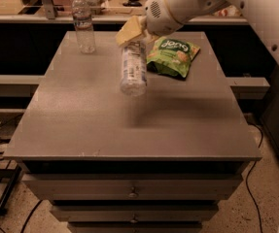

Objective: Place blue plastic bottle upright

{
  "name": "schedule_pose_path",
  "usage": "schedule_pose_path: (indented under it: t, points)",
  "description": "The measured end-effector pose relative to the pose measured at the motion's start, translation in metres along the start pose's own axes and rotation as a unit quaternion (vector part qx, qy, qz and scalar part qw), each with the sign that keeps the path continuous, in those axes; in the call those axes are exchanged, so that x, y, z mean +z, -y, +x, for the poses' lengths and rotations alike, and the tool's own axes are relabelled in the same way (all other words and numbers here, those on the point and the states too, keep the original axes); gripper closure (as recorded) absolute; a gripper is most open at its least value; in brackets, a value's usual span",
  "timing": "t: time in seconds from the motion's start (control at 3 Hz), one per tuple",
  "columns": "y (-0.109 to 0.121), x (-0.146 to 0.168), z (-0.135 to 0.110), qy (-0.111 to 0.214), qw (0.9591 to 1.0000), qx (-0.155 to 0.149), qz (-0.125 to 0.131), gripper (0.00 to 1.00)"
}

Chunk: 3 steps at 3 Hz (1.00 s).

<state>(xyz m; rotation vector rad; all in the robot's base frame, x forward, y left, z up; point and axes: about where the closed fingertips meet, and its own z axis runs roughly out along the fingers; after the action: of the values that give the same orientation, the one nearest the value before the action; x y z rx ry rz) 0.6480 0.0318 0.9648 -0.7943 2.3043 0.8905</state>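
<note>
- The blue plastic bottle point(133, 69) hangs above the grey table point(80, 125), base downward, near upright.
- The gripper point(132, 37) clamps its top end.
- A green snack bag point(173, 57) lies just beside it.
- A slim clear bottle point(84, 25) stands back-left.

Single high view from beyond near edge of counter point(80, 130), looks down toward far edge, mid-range, whole top framed. Gripper point(131, 37) above far-edge middle, clamped on blue plastic bottle point(133, 69).
</note>
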Motion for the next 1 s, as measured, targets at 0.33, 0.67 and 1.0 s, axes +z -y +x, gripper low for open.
schedule_pose_path:
  t: [0.33, 0.67, 1.0]
  points:
    - [0.002, -0.025, -0.008, 0.040, 0.9955, -0.068, -0.053, 1.00]
    - [-0.007, -0.050, -0.004, 0.068, 0.9830, -0.152, -0.078, 1.00]
    - [-0.012, -0.048, -0.005, 0.072, 0.9736, -0.202, -0.079, 1.00]
